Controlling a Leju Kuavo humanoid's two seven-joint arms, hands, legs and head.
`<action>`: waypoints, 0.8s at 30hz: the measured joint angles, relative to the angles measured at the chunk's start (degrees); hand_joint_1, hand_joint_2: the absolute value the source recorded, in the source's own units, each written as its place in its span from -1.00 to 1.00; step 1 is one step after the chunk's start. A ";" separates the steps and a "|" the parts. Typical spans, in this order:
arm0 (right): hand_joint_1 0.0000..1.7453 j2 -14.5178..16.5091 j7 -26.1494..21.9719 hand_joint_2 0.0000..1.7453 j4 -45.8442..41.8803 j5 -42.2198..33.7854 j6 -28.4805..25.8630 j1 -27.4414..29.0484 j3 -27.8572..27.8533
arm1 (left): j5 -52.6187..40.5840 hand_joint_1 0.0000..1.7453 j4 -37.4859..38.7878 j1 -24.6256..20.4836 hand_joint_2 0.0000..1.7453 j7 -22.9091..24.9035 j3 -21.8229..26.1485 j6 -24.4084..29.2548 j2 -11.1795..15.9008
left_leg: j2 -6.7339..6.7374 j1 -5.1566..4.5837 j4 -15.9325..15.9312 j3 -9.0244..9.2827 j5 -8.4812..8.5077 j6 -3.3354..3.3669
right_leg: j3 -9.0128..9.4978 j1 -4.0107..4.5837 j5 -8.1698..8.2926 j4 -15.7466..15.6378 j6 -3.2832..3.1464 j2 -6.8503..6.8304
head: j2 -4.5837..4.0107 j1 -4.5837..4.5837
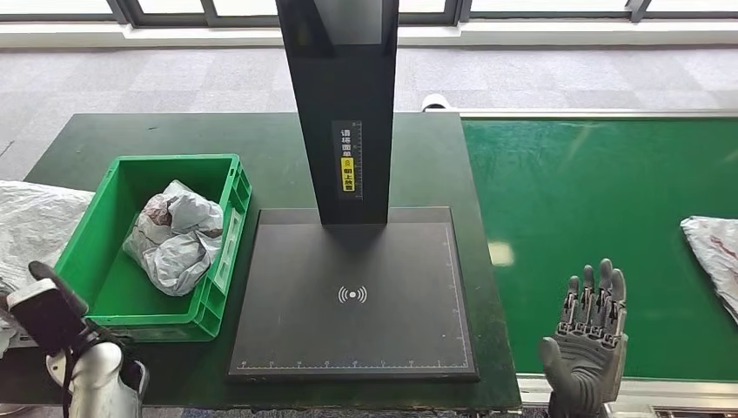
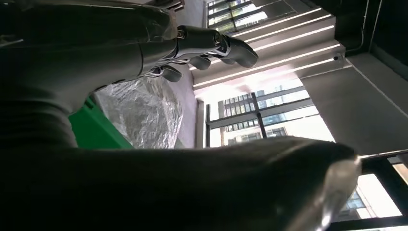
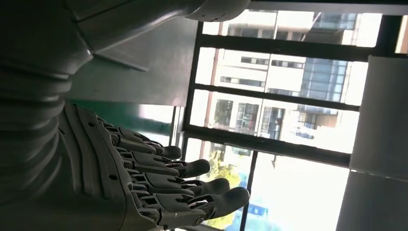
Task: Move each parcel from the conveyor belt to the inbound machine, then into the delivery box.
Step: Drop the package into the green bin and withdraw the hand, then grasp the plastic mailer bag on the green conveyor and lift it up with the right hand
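Head cam sits high on the robot, looking forward and down over the dark green counter [image 1: 418, 165], with the green crate [image 1: 157, 248] on the left and the conveyor belt [image 1: 600, 235] on the right. Left wrist cam is tucked right behind the left hand [image 2: 202, 48], tilted up toward windows and ceiling lights; it catches a corner of that same crate. Right wrist cam hugs the right hand [image 3: 144, 187] and faces the windows.

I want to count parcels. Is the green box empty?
Not empty. The green box holds one crumpled grey parcel, lying against its right wall.
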 joint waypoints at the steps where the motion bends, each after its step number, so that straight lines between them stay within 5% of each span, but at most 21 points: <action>1: -1.00 -0.67 0.00 1.00 1.25 0.58 -2.03 -0.15 -0.20 | 1.96 -1.00 -3.27 2.31 -1.00 -0.01 -1.89 -2.00 -0.76 | -0.05 0.00 0.00 -0.03 -0.02 0.03 | -0.01 -0.03 -0.02 -0.01 0.03 -0.08 | -0.01 -0.01; 6: -1.00 -3.13 0.09 1.00 4.84 1.41 -6.14 -0.16 -1.51 | 4.65 -1.00 -12.63 8.26 -1.00 0.01 -9.34 -8.18 -3.20 | -0.23 -0.02 0.03 -0.16 -0.05 0.10 | -0.06 -0.07 -0.04 -0.03 0.10 -0.31 | 0.01 0.00; 12: -1.00 -3.69 2.10 1.00 7.12 7.74 -13.30 0.79 -6.01 | 4.65 -1.00 -11.89 8.15 -1.00 0.05 -21.01 -30.51 -3.61 | -0.46 -0.09 0.04 -0.26 0.04 0.19 | -0.03 -0.06 -0.03 -0.02 0.13 -0.51 | 0.00 0.00; 15: -1.00 -3.92 3.10 1.00 8.36 10.23 -14.91 0.98 -8.55 | 5.86 -1.00 -10.56 7.80 -1.00 0.06 -25.78 -35.70 -3.93 | -0.26 -0.09 0.04 -0.33 0.04 0.18 | -0.06 -0.12 0.03 -0.01 0.14 -0.34 | 0.01 0.01; 19: -1.00 -5.45 6.10 1.00 16.22 15.81 -15.17 -3.08 -11.30 | 8.93 -1.00 -9.97 8.34 -1.00 0.08 -27.51 -44.39 -4.81 | -0.14 -0.09 0.05 -0.67 -0.01 0.22 | -0.09 -0.12 0.03 -0.02 0.16 -0.24 | 0.01 -0.01; 24: -1.00 -9.49 7.37 1.00 32.33 21.90 -17.64 -11.50 -12.99 | 9.19 -1.00 -11.71 10.36 -1.00 0.06 -27.56 -46.48 -6.48 | -0.23 -0.12 0.10 -0.39 0.17 0.39 | -0.15 -0.17 0.17 -0.02 0.31 -0.32 | 0.01 -0.01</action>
